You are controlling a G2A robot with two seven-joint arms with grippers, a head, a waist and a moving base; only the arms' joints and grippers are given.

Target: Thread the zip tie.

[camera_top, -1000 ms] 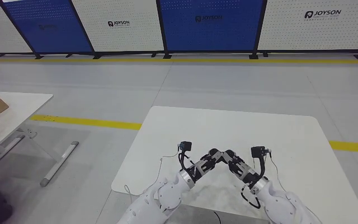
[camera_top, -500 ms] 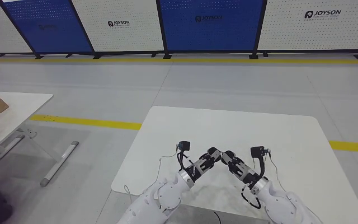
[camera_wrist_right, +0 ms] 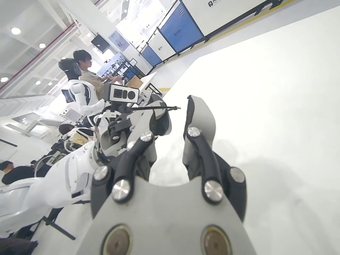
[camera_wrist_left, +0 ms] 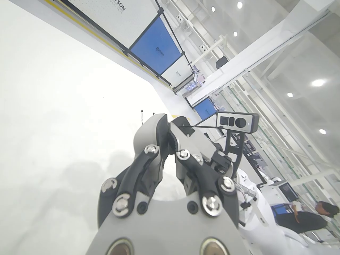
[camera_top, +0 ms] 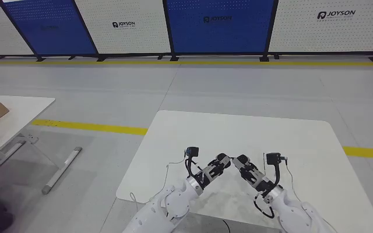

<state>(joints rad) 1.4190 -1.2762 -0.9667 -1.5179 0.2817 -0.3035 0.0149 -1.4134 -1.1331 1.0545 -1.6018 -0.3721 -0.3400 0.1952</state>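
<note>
Zip tie (camera_wrist_right: pixel 162 108): being clamped by left end effector (camera_wrist_left: pixel 170 121), tip being held inside open right end effector (camera_wrist_right: pixel 176 106); closing on tip judged next.

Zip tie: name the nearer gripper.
Left. The left gripper is shut on the zip tie; the right gripper is open, the tie's free end reaching in between its fingers.

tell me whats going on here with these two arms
A two-armed robot is working on threading a thin black zip tie over a white table. The left gripper looks shut on the zip tie. The tie's free end pokes between the fingers of the open right gripper. The two grippers sit nearly tip to tip.
</note>
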